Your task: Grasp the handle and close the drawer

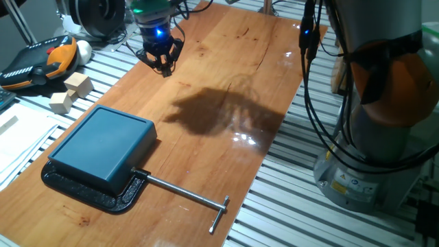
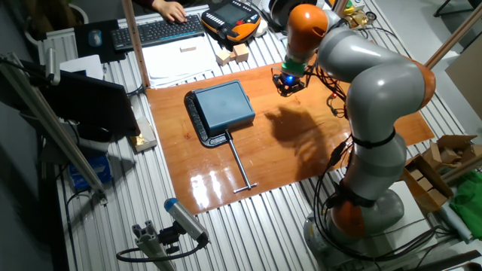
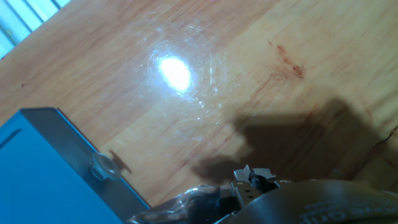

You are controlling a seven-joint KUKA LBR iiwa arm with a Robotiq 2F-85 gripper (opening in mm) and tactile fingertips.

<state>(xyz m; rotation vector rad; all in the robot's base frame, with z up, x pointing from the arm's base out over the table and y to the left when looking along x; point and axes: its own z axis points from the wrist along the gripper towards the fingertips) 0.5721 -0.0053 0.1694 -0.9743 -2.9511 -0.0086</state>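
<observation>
The dark teal flat box (image 1: 103, 144) lies on a black base plate (image 1: 82, 186) at the near left of the wooden table. No sliding drawer tray sticks out of it in any view, so its end-wall handle cannot be told apart from the box. A thin metal T-ended rod (image 1: 185, 193) juts from the box's near right end. My gripper (image 1: 164, 67) hangs above the table's far side, well away from the box, fingers drawn together and empty. It also shows in the other fixed view (image 2: 288, 86). The hand view shows a corner of the box (image 3: 37, 174).
Two wooden blocks (image 1: 72, 90) and an orange-black teach pendant (image 1: 41, 60) lie left of the table. The arm's base (image 1: 370, 158) and cables stand at the right. A keyboard (image 2: 158, 30) and papers lie beyond the table's end.
</observation>
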